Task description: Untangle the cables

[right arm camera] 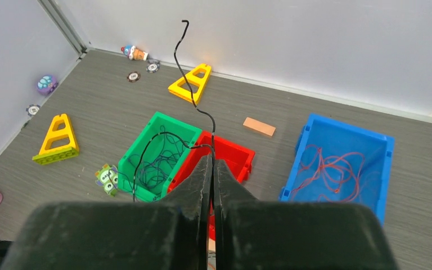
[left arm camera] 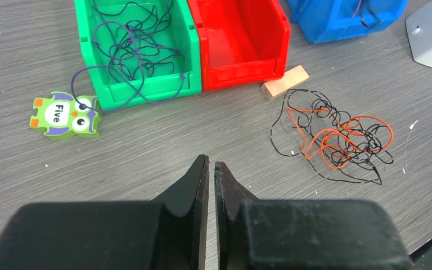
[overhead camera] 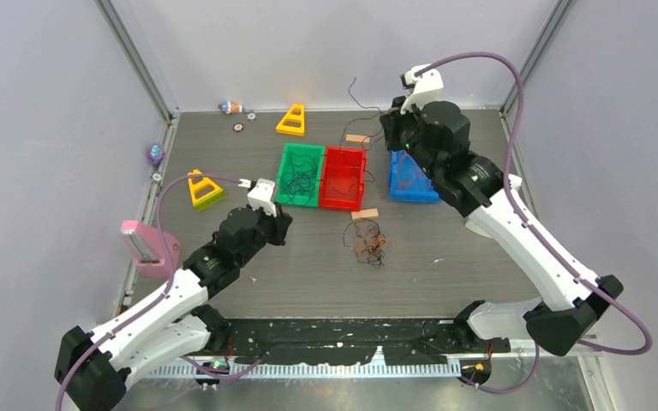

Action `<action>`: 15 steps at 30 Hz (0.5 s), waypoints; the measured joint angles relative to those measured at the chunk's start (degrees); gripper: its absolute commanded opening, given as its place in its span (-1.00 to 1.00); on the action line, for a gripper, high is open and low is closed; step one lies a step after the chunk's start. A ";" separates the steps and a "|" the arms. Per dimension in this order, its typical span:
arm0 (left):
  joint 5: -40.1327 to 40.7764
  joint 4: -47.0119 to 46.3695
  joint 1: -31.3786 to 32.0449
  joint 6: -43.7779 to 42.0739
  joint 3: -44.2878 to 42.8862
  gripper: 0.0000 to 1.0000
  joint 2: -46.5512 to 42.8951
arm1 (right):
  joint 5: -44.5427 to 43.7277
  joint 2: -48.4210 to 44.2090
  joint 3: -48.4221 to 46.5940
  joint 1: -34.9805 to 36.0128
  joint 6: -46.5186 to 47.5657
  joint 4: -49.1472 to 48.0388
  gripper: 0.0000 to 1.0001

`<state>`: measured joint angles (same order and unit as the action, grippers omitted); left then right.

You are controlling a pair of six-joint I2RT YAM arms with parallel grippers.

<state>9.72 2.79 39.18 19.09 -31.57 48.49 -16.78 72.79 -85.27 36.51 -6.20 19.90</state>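
From my station I see a dark grey, wood-grained table (left arm camera: 146, 146) boxed in by pale lavender-grey walls (overhead camera: 334, 43), with bare metal posts (overhead camera: 137, 56) running up the back corners. Three bins sit in a row toward the far middle: the green bin (left arm camera: 188, 56) touches the red bin (left arm camera: 242, 67), and the blue bin (right arm camera: 349, 125) stands a little apart on the right. The tangle of cables (left arm camera: 337, 138), orange-red and black strands looped through each other, lies on the bare surface in front of the red bin, just beside a small wooden block (left arm camera: 284, 82). More dark strands (left arm camera: 132, 45) fill the green bin, one trailing over its front wall to an owl token (left arm camera: 64, 115). Orange-red strands (right arm camera: 332, 171) lie in the blue bin. My right gripper (right arm camera: 212, 160) is raised above the bins, fingers pinched on a dark strand (right arm camera: 194, 98) that rises free above the tips and also hangs down loose in the air. My left gripper (left arm camera: 211, 163) hovers low near the tangle, fingers almost together, nothing between them. One yellow triangle (overhead camera: 290, 131) stands near the back wall and another (overhead camera: 206, 198) by the left edge, with a pink object (overhead camera: 146, 248) nearer me.
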 measured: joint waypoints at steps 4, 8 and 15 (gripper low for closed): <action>1.01 1.03 -0.22 0.02 0.00 -0.80 -0.57 | 0.20 2.49 0.83 0.00 -0.20 -1.22 -0.90; 1.64 1.03 -0.26 0.00 0.02 -0.79 -0.61 | 0.28 4.98 1.77 0.00 -0.22 -2.01 -0.90; 2.25 0.50 -0.31 -0.04 0.24 -0.77 0.20 | 0.35 12.31 2.19 0.00 -0.26 -2.75 -0.89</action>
<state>11.97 3.29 38.87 19.05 -31.33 48.69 -16.43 85.10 -83.09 36.51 -6.46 17.15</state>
